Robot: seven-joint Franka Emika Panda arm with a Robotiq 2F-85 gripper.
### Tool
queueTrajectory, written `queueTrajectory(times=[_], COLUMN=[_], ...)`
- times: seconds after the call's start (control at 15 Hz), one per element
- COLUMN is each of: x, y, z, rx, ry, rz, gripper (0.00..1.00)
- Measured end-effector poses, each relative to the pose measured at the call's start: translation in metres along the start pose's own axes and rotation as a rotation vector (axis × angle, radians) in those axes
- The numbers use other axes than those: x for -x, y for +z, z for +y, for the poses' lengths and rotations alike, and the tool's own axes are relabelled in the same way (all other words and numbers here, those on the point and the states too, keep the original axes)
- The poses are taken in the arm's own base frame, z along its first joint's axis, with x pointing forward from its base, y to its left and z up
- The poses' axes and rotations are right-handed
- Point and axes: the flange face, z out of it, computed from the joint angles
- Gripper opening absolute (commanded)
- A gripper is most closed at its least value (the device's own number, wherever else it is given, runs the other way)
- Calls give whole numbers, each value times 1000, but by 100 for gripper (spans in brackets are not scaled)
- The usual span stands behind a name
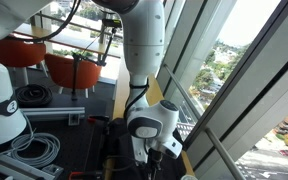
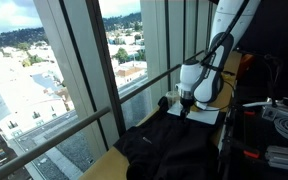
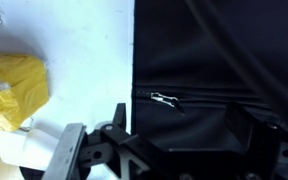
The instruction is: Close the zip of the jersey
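The black jersey (image 2: 169, 148) lies rumpled on the table by the window; in the wrist view it (image 3: 214, 50) fills the right side. The zip (image 3: 234, 99) runs as a thin dark line across the fabric, with its small silver pull (image 3: 164, 98) near the jersey's edge. My gripper (image 3: 181, 130) is open, its two dark fingers hanging just above the fabric spaced along the zip line, close to the pull. In both exterior views the gripper (image 2: 187, 103) (image 1: 160, 150) points down over one end of the jersey.
A white sheet (image 3: 84, 60) lies beside the jersey, with a crumpled yellow thing (image 3: 14, 90) on it. Window glass and slanted frames (image 2: 84, 90) stand close alongside. A coiled grey cable (image 1: 34, 148) and orange chairs (image 1: 74, 68) are behind the arm.
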Motion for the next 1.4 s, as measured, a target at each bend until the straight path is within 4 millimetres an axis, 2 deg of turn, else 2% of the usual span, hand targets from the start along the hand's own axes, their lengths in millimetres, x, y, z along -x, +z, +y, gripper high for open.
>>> queueTrajectory(times=[0.4, 0.73, 1.4], x=[9, 6, -1], y=[3, 3, 5], z=[6, 12, 6], rx=[2, -12, -76], ry=[10, 31, 60], rz=[-18, -10, 3], gripper=[100, 100, 100])
